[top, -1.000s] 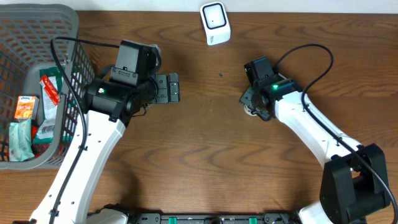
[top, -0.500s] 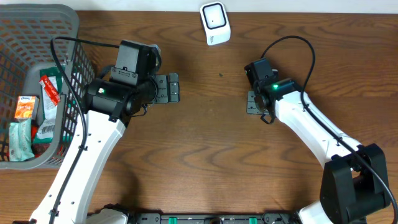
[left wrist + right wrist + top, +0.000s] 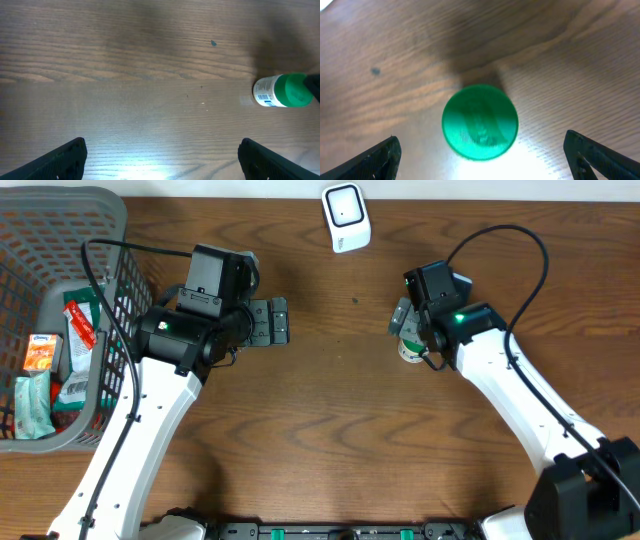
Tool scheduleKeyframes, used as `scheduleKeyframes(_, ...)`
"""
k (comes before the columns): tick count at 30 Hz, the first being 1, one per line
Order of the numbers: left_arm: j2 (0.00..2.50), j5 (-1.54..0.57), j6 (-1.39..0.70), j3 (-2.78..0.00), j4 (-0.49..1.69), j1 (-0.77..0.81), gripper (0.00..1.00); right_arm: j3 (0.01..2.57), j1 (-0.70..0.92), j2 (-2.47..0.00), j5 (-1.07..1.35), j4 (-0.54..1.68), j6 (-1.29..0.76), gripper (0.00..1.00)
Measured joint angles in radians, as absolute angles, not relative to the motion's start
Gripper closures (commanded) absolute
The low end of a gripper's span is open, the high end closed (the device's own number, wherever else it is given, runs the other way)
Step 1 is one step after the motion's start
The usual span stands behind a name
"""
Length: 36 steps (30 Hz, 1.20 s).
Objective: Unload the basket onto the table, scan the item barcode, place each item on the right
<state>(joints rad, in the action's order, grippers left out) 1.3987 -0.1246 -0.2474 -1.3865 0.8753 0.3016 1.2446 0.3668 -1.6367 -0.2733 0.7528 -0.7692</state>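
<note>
I am watching the small white plastic bottle (image 3: 409, 350) with its round green cap (image 3: 480, 122), which is sitting on the brown wooden table (image 3: 330, 430) right of centre in the overhead frame, apparently upright. The right gripper (image 3: 481, 147) is hovering directly over it, fingers (image 3: 375, 160) spread wide and touching nothing. The cap is showing squarely between them in the right wrist frame. The left gripper (image 3: 270, 321) is hanging left of centre, likewise spread and empty, well apart from the bottle.

Here is what I am worrying about. The bottle is looking narrow and, I judge, light, so if I am descending even slightly off line, one finger is going to clip the cap and tip it. A round bottle on its side is then going to roll. Pinching the smooth cap alone is risking a slip during the lift.

I am also seeing a printed label (image 3: 263, 93) on the bottle's side in the left wrist frame, too small to confirm a barcode. Clamping across it is going to hide it from the white box-shaped scanner (image 3: 346, 218), which is sitting well apart at the top centre of the overhead frame. Guessing the label's facing wrongly is going to cost me the read.
</note>
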Motion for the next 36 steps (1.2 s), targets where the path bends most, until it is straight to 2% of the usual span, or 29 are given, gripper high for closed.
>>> scheduleKeyframes(4,1.399,-0.125,-0.247,-1.386,0.875,0.302,0.04,1.245,0.365,-1.689,-0.277,0.729,-0.834,0.02)
scheduleKeyframes(9,1.399,-0.125,-0.247,-1.386,0.875,0.302,0.04,1.242,0.365,-1.742,-0.262,0.728,-0.866,0.16)
scheduleKeyframes(18,1.399,-0.124,-0.247,-1.386,0.875,0.302,0.04,1.235,0.365,-1.746,-0.248,0.724,-0.881,0.19)
scheduleKeyframes(25,1.399,-0.125,-0.247,-1.386,0.875,0.302,0.04,1.196,0.365,-1.746,-0.234,0.721,-0.878,0.31)
scheduleKeyframes(29,1.399,-0.125,-0.247,-1.386,0.875,0.302,0.04,1.195,0.365,-1.746,-0.229,0.719,-0.813,0.34)
scheduleKeyframes(36,1.399,-0.125,-0.247,-1.386,0.876,0.302,0.04,1.195,0.365,-1.74,-0.15,0.741,-0.524,0.4)
